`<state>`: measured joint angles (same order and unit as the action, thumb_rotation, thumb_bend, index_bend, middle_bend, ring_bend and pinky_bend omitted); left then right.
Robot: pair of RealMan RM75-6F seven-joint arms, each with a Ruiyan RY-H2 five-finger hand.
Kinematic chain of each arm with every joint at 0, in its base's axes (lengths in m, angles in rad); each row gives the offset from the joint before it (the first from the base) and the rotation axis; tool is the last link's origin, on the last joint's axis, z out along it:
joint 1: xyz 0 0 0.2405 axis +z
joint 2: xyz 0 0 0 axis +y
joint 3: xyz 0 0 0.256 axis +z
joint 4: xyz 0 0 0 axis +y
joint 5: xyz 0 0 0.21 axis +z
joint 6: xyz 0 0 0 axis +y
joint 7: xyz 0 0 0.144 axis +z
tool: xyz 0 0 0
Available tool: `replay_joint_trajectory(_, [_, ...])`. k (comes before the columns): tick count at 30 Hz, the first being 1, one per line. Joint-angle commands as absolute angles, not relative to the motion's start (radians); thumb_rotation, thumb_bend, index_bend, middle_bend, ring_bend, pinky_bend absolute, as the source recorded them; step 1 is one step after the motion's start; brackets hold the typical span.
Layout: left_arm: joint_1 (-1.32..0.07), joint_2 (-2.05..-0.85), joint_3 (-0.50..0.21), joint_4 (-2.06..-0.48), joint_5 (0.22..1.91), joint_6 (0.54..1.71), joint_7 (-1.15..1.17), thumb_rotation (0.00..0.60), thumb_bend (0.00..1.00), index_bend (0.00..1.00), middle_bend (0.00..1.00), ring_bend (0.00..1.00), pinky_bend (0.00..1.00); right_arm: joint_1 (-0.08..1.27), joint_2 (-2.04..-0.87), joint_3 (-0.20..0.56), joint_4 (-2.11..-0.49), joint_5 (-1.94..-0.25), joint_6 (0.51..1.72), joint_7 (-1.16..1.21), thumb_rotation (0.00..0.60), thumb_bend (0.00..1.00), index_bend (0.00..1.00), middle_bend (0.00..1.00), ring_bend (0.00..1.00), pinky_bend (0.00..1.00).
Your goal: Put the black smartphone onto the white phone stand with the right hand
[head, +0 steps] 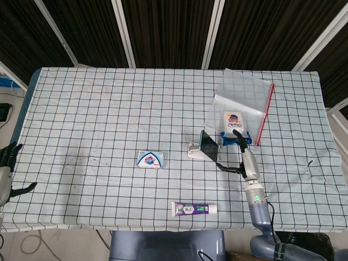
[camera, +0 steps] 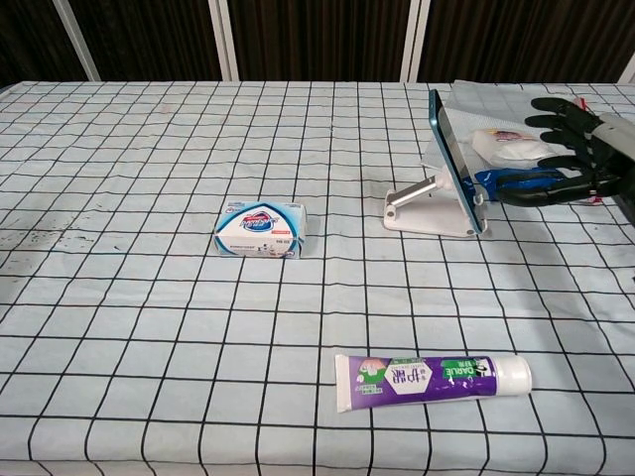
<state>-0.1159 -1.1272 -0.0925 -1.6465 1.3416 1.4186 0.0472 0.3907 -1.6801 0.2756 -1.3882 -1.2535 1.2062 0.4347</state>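
Note:
The black smartphone [head: 209, 144] leans upright on the white phone stand [head: 194, 150] right of the table's middle. In the chest view the smartphone [camera: 455, 164] shows edge-on, tilted back on the stand [camera: 427, 210]. My right hand [head: 241, 148] hovers just right of the phone, fingers spread, holding nothing and not touching it. The chest view shows the same hand [camera: 571, 149] at the right edge, a clear gap from the phone. My left hand [head: 6, 163] hangs off the table's left edge with fingers apart and nothing in it.
A blue-and-white soap pack [head: 150, 159] lies left of the stand. A purple toothpaste tube [head: 194, 208] lies near the front edge. A clear zip bag [head: 242, 98] with a small packet in it lies behind my right hand.

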Motion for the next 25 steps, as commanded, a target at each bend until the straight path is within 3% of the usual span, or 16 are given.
replay_joint_trajectory(1, [-0.114,-1.127,-0.091,-1.644,1.344,1.421,0.048,0.6,0.0,0.0,0.0,0.0,0.0,0.355,-1.586,0.242,-1.48,-1.274,1.233,0.341,0.6,0.0,0.0,0.09,0.0,0.14])
replay_joint_trajectory(7, [-0.111,-1.128,-0.086,-1.639,1.358,1.433,0.061,0.6,0.0,0.0,0.0,0.0,0.0,0.307,-1.447,0.195,-1.564,-1.336,1.306,0.178,0.6,0.0,0.0,0.09,0.0,0.14])
replay_joint_trajectory(14, [-0.105,-1.136,-0.082,-1.634,1.365,1.448,0.087,0.6,0.0,0.0,0.0,0.0,0.0,0.223,-1.268,0.13,-1.615,-1.392,1.418,-0.085,0.6,0.0,0.0,0.01,0.0,0.14])
replay_joint_trajectory(25, [-0.103,-1.141,-0.085,-1.629,1.358,1.452,0.112,0.6,0.0,0.0,0.0,0.0,0.0,0.164,-1.183,0.088,-1.64,-1.373,1.454,-0.277,0.6,0.0,0.0,0.0,0.0,0.14])
